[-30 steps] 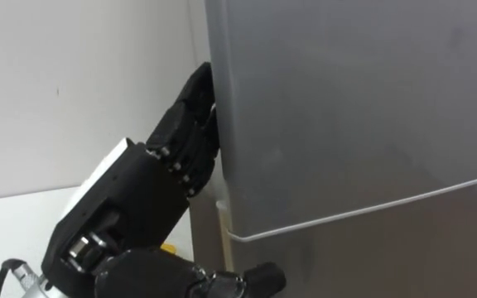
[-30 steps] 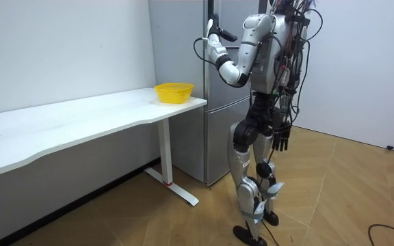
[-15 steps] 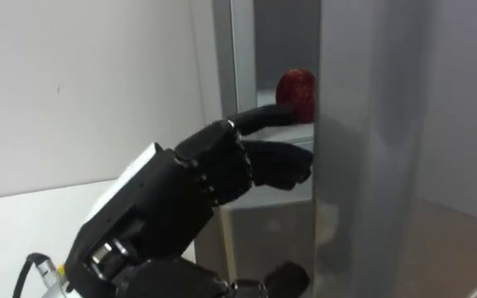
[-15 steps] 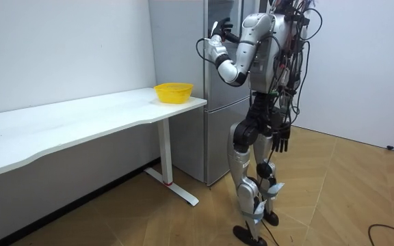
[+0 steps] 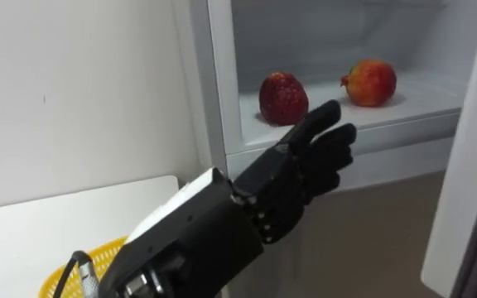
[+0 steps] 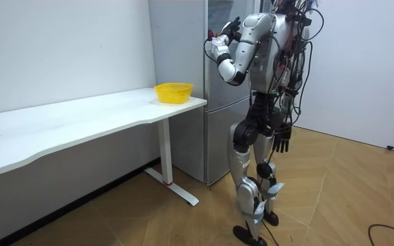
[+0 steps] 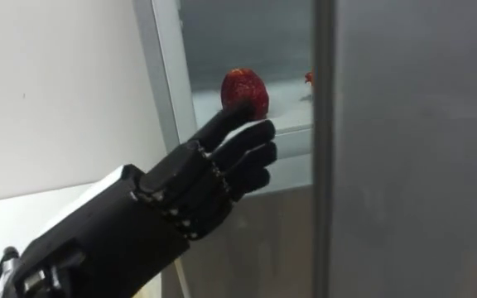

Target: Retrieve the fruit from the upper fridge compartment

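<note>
Wider than before stands the fridge door (image 5: 470, 174); my left hand (image 5: 296, 178), fingers spread and empty, is mid-frame. I should wrap the red fruit (image 5: 283, 98) gently.

A plain white wall (image 6: 60, 48) runs behind a long white table (image 6: 81, 123) on white legs. The table's end stands just beside a tall grey fridge (image 6: 176, 41). The floor (image 6: 340, 198) is light wood, laid in angled planks and evenly lit.
</note>
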Robot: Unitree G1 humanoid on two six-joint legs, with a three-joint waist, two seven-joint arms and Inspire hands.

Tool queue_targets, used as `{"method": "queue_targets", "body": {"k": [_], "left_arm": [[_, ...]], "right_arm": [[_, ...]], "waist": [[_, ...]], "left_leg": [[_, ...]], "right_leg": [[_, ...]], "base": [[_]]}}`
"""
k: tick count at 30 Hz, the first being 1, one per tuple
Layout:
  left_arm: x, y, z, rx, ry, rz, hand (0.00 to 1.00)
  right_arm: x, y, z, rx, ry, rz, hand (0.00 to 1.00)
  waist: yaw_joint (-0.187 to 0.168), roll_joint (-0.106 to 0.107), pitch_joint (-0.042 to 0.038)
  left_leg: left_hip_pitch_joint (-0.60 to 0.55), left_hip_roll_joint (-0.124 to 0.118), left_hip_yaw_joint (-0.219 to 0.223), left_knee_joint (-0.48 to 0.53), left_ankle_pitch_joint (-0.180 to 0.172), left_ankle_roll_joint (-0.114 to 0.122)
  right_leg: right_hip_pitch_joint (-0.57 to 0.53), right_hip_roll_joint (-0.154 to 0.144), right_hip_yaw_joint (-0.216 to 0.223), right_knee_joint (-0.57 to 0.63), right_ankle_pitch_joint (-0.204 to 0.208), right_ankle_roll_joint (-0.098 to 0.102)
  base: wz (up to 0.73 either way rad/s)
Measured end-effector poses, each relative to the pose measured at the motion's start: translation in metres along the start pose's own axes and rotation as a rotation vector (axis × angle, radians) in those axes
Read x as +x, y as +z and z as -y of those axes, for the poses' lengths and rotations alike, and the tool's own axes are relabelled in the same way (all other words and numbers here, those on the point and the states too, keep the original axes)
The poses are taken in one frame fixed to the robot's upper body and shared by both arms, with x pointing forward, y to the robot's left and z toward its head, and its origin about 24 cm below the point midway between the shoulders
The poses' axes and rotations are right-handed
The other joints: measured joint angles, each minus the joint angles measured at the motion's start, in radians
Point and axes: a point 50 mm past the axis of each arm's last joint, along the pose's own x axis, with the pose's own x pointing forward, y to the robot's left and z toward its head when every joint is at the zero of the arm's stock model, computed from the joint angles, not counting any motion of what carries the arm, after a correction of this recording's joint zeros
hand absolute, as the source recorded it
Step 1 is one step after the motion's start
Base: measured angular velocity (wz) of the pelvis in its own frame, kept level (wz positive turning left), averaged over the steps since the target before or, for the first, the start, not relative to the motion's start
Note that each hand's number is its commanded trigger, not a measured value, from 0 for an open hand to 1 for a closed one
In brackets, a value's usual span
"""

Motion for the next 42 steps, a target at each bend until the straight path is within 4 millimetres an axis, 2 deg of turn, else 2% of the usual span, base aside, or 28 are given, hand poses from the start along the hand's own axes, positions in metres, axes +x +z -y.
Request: {"method": "queue_targets", "body": {"k": [17, 24, 26, 33, 36, 38, 42], "left_arm": [[0.009, 0.005, 0.004, -0.077, -0.074, 0.080, 0.00], [0.021, 0.011, 0.004, -0.052, -0.119, 0.112, 0.00], [0.026, 0.012, 0.006, -0.053, -0.135, 0.119, 0.00], [0.031, 0.005, 0.012, -0.094, -0.153, 0.096, 0.00], [0.032, 0.001, 0.011, -0.108, -0.149, 0.087, 0.00], [0.034, -0.002, 0.009, -0.114, -0.151, 0.082, 0.00], [0.044, -0.004, 0.010, -0.129, -0.180, 0.081, 0.00]], "right_arm": [[0.000, 0.001, 0.000, -0.008, 0.003, 0.005, 0.00], [0.000, 0.000, 0.000, -0.002, -0.003, 0.003, 0.00], [0.000, -0.002, 0.000, 0.003, -0.003, -0.003, 0.00], [0.000, -0.007, 0.004, 0.066, -0.022, -0.017, 0.00], [-0.001, -0.011, 0.007, 0.085, -0.027, -0.026, 0.00], [-0.001, -0.012, 0.009, 0.092, -0.029, -0.031, 0.00], [-0.001, -0.014, 0.008, 0.123, -0.005, -0.034, 0.00]], "waist": [[-0.016, -0.006, 0.0036], [-0.027, -0.009, 0.0048], [-0.029, -0.008, 0.0045], [-0.093, 0.008, -0.0027], [-0.125, 0.021, 0.0015], [-0.134, 0.028, 0.0050], [-0.177, 0.031, 0.0057]], "left_leg": [[0.007, 0.002, 0.026, -0.001, 0.000, 0.000], [0.009, 0.002, 0.054, 0.000, 0.000, 0.000], [0.009, 0.004, 0.076, 0.000, 0.000, 0.000], [0.009, 0.013, 0.110, 0.000, 0.000, 0.000], [0.016, 0.015, 0.135, 0.000, 0.000, 0.000], [0.023, 0.015, 0.136, 0.000, 0.000, 0.000], [0.024, 0.014, 0.138, -0.001, 0.000, 0.000]], "right_leg": [[-0.002, 0.002, 0.024, 0.000, 0.000, -0.001], [-0.008, 0.004, 0.038, 0.001, 0.001, -0.001], [-0.013, 0.004, 0.041, 0.003, 0.002, 0.000], [-0.021, 0.017, 0.090, -0.001, 0.016, -0.004], [-0.023, 0.019, 0.105, 0.000, 0.017, -0.005], [-0.024, 0.022, 0.112, 0.001, 0.017, -0.005], [-0.030, 0.024, 0.124, 0.000, 0.017, -0.005]], "base": [[-0.04], [-0.08], [-0.14], [-0.19], [-0.15], [-0.19], [-0.05]]}}
